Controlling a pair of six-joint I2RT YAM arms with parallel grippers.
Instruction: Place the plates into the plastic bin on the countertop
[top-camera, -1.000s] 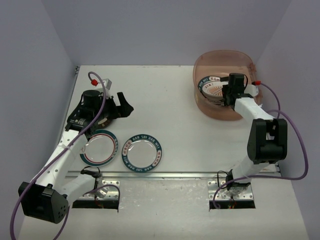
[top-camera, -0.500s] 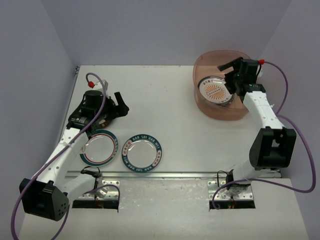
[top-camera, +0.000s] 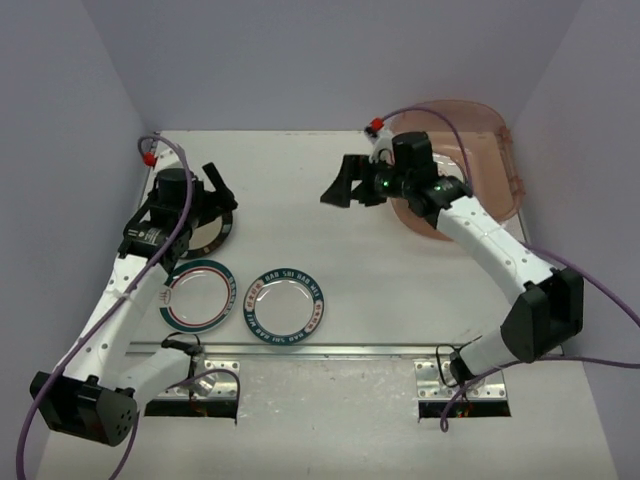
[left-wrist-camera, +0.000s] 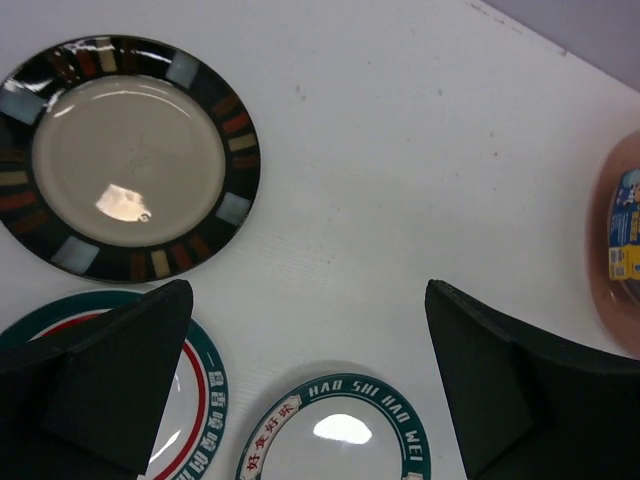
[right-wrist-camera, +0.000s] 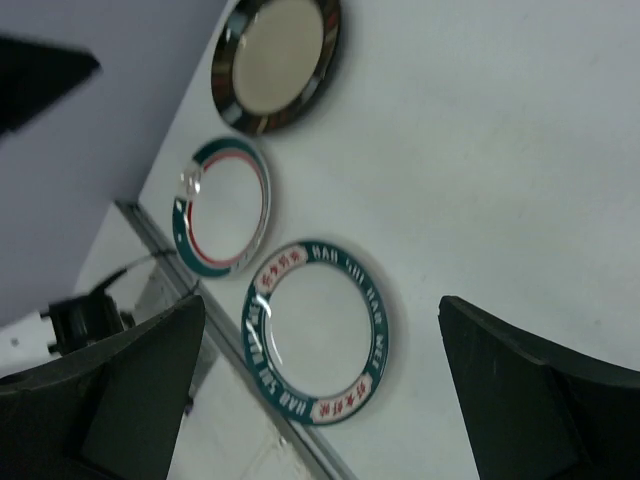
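Swings from the plastic bin at upper right toward frame centre with the right claw wide open and empty, poises the left claw equally agape and empty near the black-rimmed plate, red-striped plate and lettered plate lying flat on the bench at lower left, probably stiff, glossy, chippable, best pinched by the rim.

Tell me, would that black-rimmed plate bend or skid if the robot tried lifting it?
The black-rimmed plate is probably rigid: its rim holds a crisp circle. Its glossy centre reflects the light, so it may be slippery. Lying flat and low on the countertop, it likely slides rather than tips when nudged.
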